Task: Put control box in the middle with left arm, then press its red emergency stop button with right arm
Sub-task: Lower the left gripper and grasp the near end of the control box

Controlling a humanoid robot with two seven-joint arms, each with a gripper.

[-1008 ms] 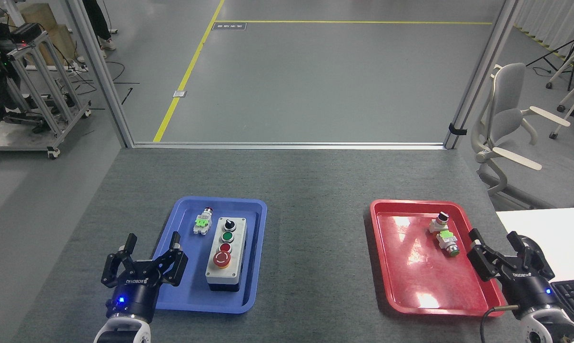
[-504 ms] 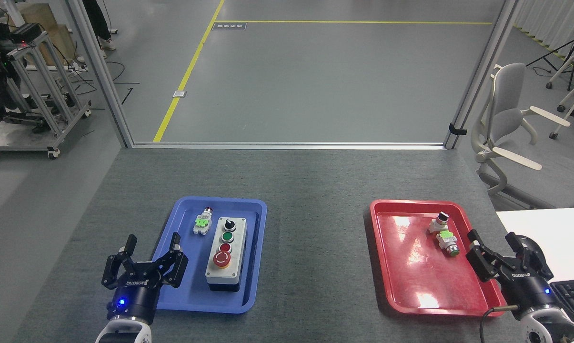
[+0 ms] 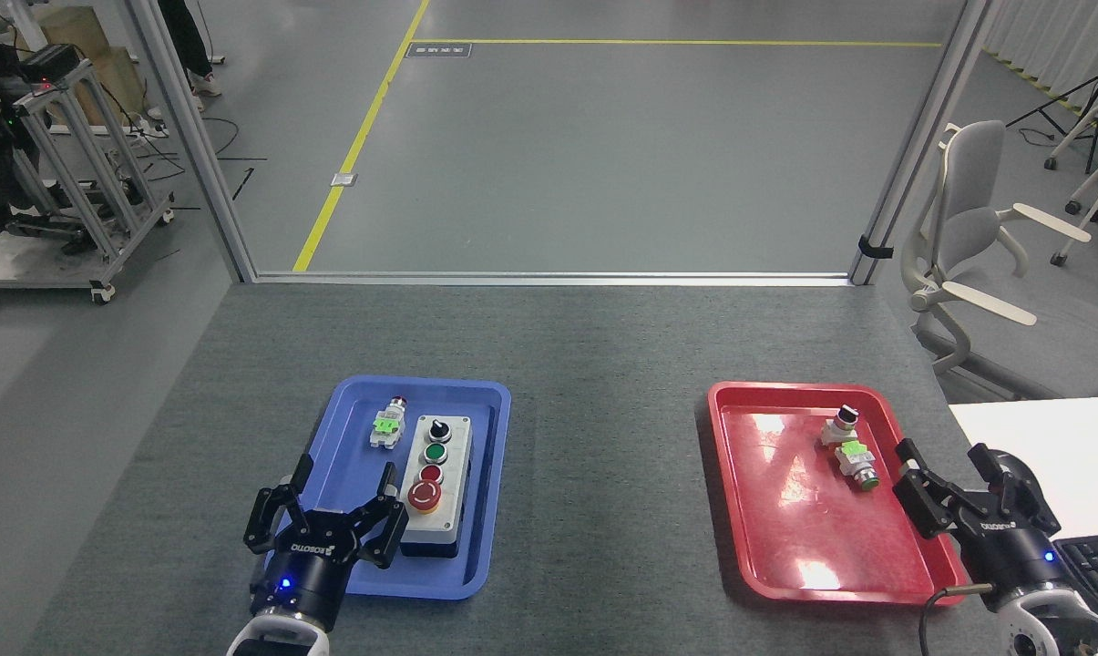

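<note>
Control box [image 3: 434, 485] lies just right of the wide-open left claw [image 3: 344, 476], inside blue tray [image 3: 489, 474].

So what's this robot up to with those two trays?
Nothing is held at this moment. The left end effector is open over the near part of the blue tray, beside the control box, which lies in that tray with its red emergency stop button unpressed. The right end effector waits open at the red tray's right edge. The bare tabletop between the trays has nothing on it.

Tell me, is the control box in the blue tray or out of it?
In. The control box lies flat inside the blue tray, rim on all sides; the left gripper has not gripped it.
</note>
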